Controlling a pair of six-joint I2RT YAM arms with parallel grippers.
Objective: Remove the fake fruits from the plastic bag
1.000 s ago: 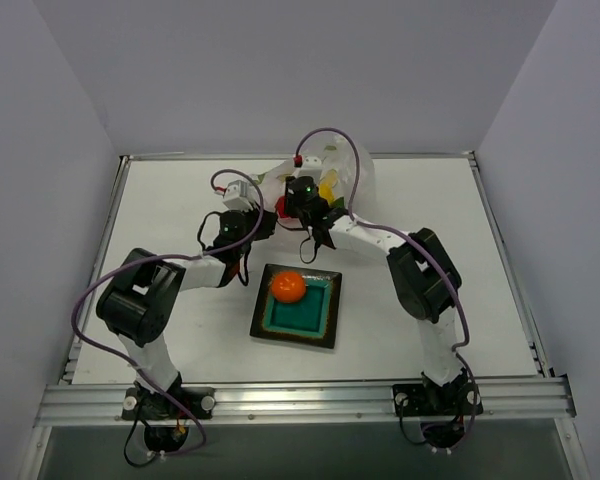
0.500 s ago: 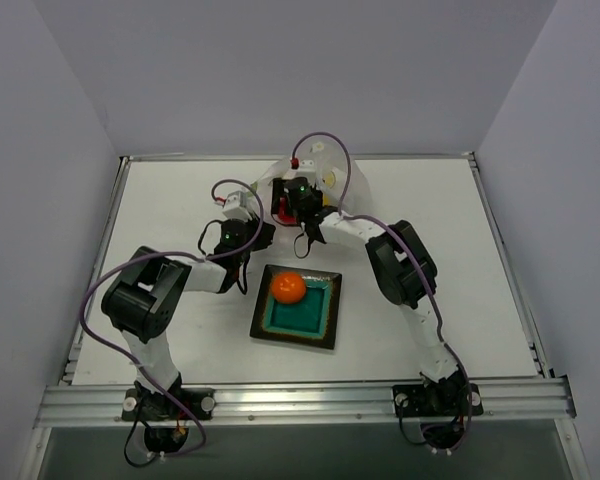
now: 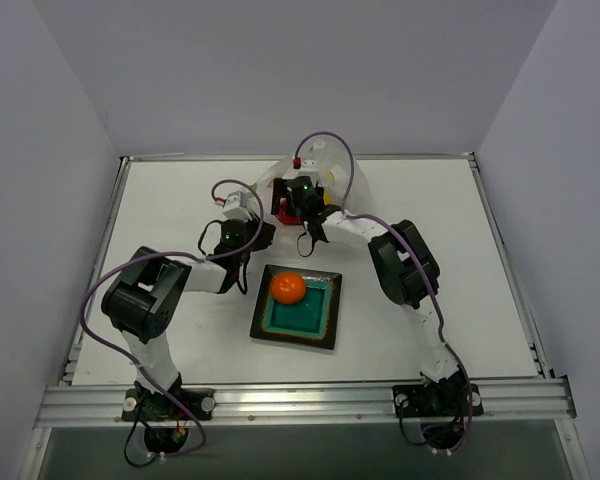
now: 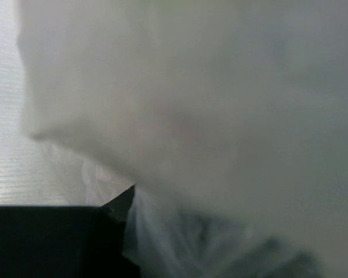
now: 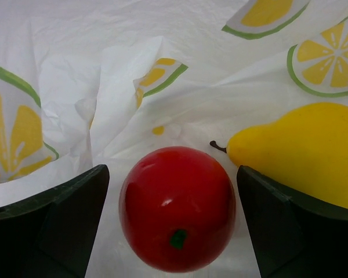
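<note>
**Left jaws closed at the bag, right jaws spread around the red fruit inside it**

The left gripper [image 3: 255,205] is closed, seemingly pinching a fold of the plastic bag [image 3: 352,182] at the far middle of the worktop [image 3: 160,200], probably to steady it and hold its mouth open. In front, the square teal plate [image 3: 325,335] holds the orange ball [image 3: 287,288], already out. Inside the bag, the right gripper [image 5: 173,174] has its jaws wide either side of the red round one [image 5: 177,214], gripping nothing, placed to close on it. The yellow pear [image 5: 301,150] lies just right, also bagged. The green one is not visible.
</note>
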